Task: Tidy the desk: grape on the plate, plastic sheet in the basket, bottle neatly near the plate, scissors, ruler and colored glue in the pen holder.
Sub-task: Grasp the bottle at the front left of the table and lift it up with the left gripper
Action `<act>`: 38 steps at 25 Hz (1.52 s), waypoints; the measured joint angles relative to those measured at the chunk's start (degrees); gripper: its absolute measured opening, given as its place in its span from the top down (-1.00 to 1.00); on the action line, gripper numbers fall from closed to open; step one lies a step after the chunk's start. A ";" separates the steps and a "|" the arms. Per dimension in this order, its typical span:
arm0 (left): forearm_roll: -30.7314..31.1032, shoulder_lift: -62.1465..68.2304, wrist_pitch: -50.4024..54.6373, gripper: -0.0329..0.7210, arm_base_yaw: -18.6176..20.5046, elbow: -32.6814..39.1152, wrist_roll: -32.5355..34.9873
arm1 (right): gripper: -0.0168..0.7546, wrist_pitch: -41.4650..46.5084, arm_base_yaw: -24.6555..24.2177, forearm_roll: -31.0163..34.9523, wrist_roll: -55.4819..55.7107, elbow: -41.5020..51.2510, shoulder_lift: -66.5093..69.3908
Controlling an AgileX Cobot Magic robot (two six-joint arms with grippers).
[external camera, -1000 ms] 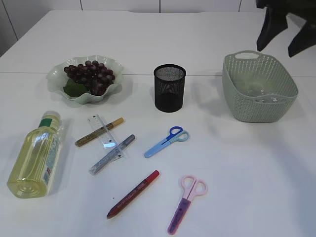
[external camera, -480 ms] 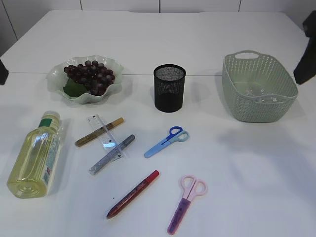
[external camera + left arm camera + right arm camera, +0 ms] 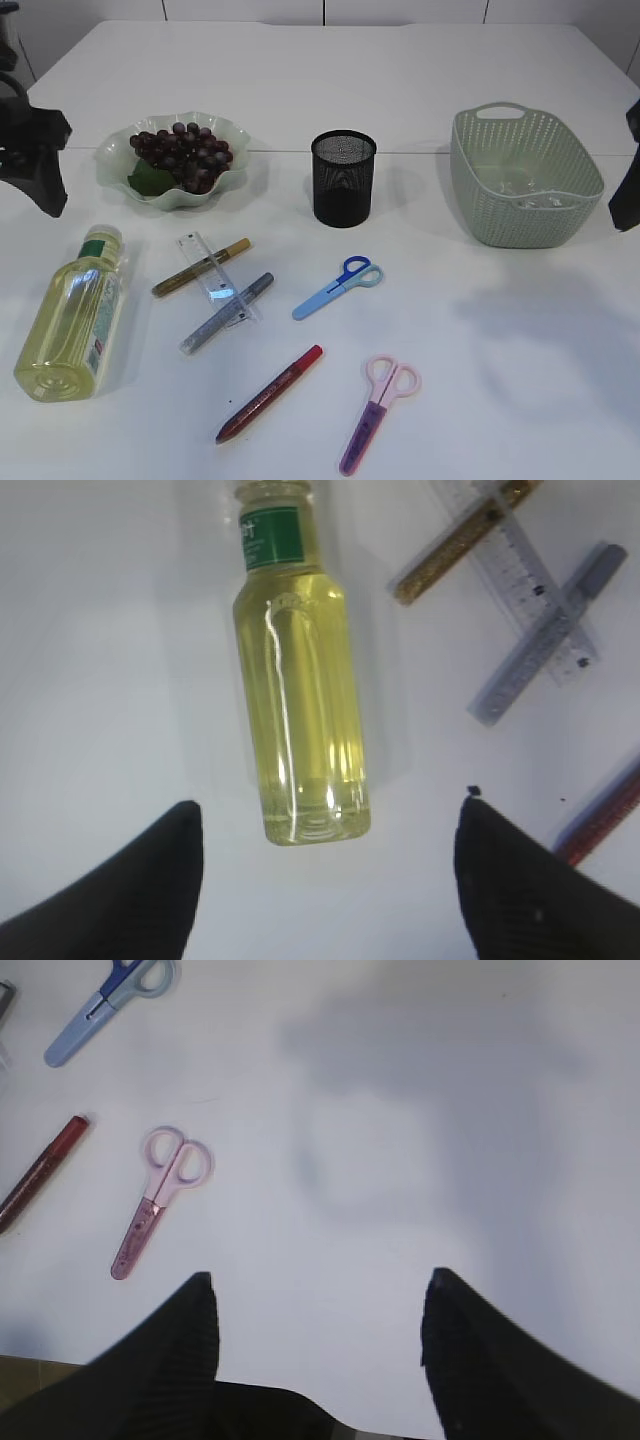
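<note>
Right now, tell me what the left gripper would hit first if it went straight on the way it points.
Probably the bottle, lying on its side below the open fingers of the left gripper; depth is unclear.

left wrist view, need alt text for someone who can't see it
A clear bottle of yellow liquid with a green label lies on its side on a white table, below the open left gripper's two dark fingers. At upper right, a clear ruler crosses gold and silver glitter glue pens.

The white worktop [image 3: 480, 60] carries a plate [image 3: 235, 170], pen holder [image 3: 343, 190], basket [image 3: 520, 215], lying bottle [image 3: 70, 320], ruler [image 3: 200, 262], three glue pens [image 3: 270, 392], blue scissors [image 3: 335, 288] and pink scissors [image 3: 378, 412].
</note>
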 joint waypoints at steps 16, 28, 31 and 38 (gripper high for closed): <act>2.90 19.74 4.13 -0.64 0.61 -13.09 -2.66 | -0.35 0.00 0.00 1.64 -1.07 0.00 0.00; 0.08 24.36 4.13 -0.64 3.44 -13.09 -2.66 | -0.35 0.00 0.00 1.97 -1.30 0.00 0.00; -0.03 25.75 4.13 -0.64 3.44 -13.09 -2.66 | -0.35 0.00 0.00 1.97 -1.30 0.00 0.00; -0.26 27.87 4.13 -0.64 3.81 -13.22 -2.66 | -0.35 0.00 0.00 1.97 -1.33 0.00 0.00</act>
